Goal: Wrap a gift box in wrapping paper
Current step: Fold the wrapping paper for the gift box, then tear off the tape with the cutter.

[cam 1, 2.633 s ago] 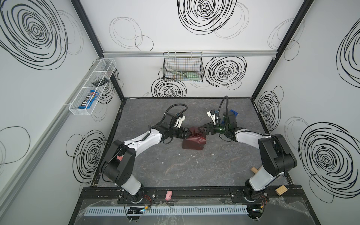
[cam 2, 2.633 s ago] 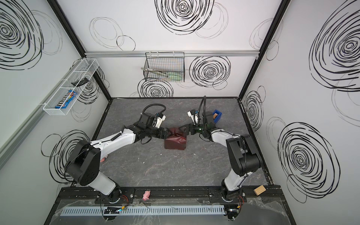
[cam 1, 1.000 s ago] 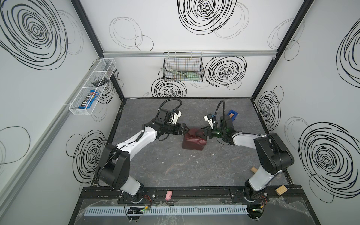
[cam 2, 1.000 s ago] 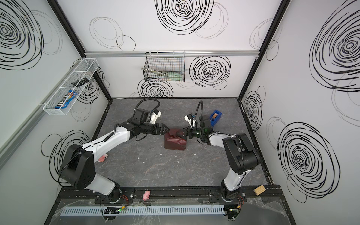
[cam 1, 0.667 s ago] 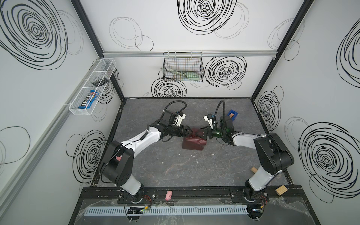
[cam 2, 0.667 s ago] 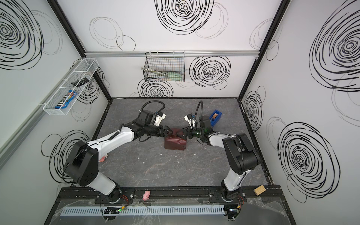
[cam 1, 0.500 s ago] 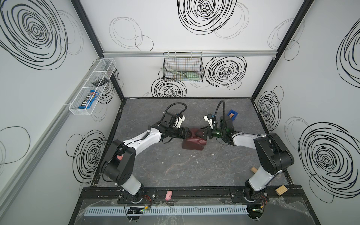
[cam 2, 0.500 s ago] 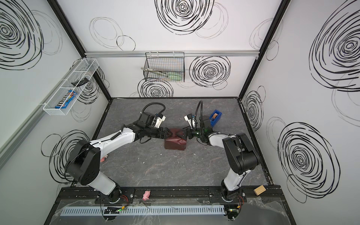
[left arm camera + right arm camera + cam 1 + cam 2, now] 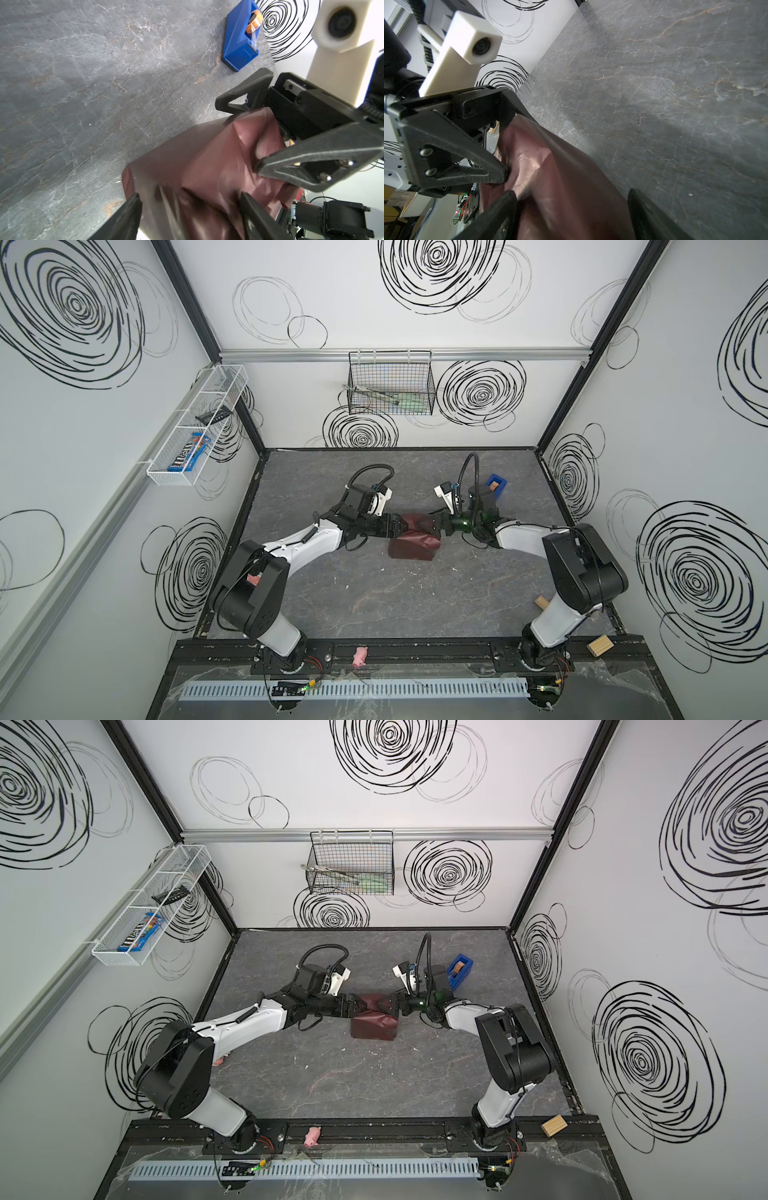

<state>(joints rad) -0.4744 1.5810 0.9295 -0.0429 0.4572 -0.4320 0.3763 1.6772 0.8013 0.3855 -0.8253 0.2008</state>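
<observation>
The wrapping paper [image 9: 413, 545] is seen folded into a boxy maroon parcel on the grey table [image 9: 374, 593], apart from the blue tape dispenser [image 9: 496, 485], forward of it and toward the left arm's side; the gift box is hidden inside. The parcel's end nearer the dispenser is met by the right gripper [image 9: 436, 524], the farther end by the left gripper [image 9: 401, 526]. Both pairs of jaws are spread wide, tips against creased paper; no firm pinch can be made out.
</observation>
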